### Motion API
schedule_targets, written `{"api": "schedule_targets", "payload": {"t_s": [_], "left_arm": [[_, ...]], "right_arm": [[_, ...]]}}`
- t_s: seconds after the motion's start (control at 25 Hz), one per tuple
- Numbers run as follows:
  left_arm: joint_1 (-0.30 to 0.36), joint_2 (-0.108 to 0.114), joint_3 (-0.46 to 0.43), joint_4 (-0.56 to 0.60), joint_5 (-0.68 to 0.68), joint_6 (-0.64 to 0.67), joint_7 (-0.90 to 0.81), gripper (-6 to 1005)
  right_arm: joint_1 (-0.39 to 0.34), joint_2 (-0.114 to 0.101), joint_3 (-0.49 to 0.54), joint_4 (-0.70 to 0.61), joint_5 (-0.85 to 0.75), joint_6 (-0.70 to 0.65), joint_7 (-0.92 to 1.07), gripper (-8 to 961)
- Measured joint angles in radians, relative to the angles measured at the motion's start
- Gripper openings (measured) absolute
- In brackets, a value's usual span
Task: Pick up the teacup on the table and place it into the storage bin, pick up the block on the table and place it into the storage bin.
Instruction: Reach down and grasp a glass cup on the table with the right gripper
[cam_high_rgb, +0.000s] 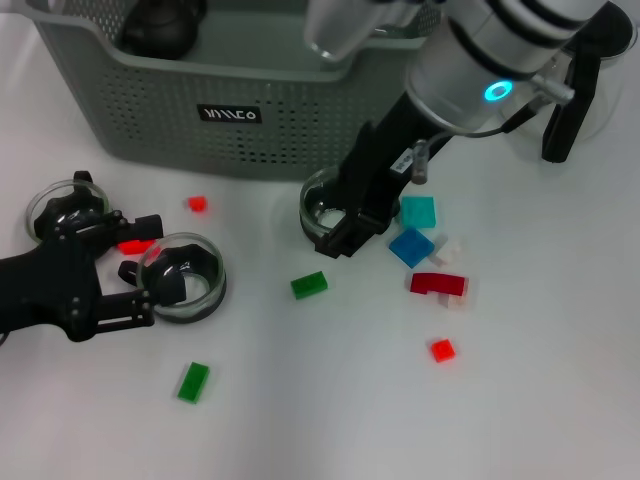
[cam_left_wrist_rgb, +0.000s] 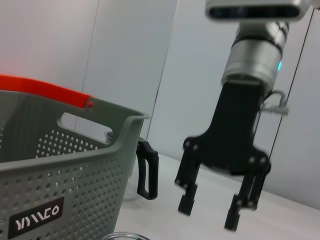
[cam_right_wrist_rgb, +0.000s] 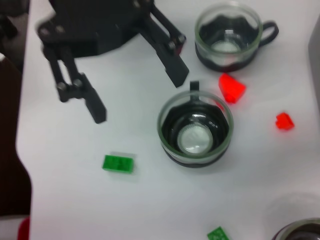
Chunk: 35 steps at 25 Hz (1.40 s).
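The grey-green storage bin stands at the back of the table. A glass teacup sits in front of it, with my right gripper open and empty right over its rim. A second teacup lies just beyond the tips of my left gripper, which is open and low at the left. A third teacup stands behind that gripper. Blocks are scattered around: red, green, blue, teal.
More blocks lie on the table: green, small red, dark red, red between the two left cups. A glass teapot with a black handle stands right of the bin.
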Motion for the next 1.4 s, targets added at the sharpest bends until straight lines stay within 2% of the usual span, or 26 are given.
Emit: {"api": "schedule_targets", "payload": {"t_s": [0.24,0.6,0.88,1.4], "left_arm": [[0.007,-0.007,0.000,0.000,0.007,-0.010,0.003,827],[0.020,-0.011,0.001,-0.001,0.006,-0.010,0.003,828],[0.027,-0.014,0.000,-0.003,0.000,-0.002,0.004,827],[0.022,-0.014,0.000,-0.003,-0.001,-0.001,-0.001,828]], "right_arm": [[-0.004,0.003,-0.132,0.037,-0.001,0.129,-0.002,604],[-0.009,0.006,-0.280,0.042,-0.045,0.229,0.009,604],[-0.012,0.005,-0.295,0.079,-0.066,0.299,0.024,604],[0.001,0.009,-0.331,0.155,-0.057,0.301,0.024,605]]}}
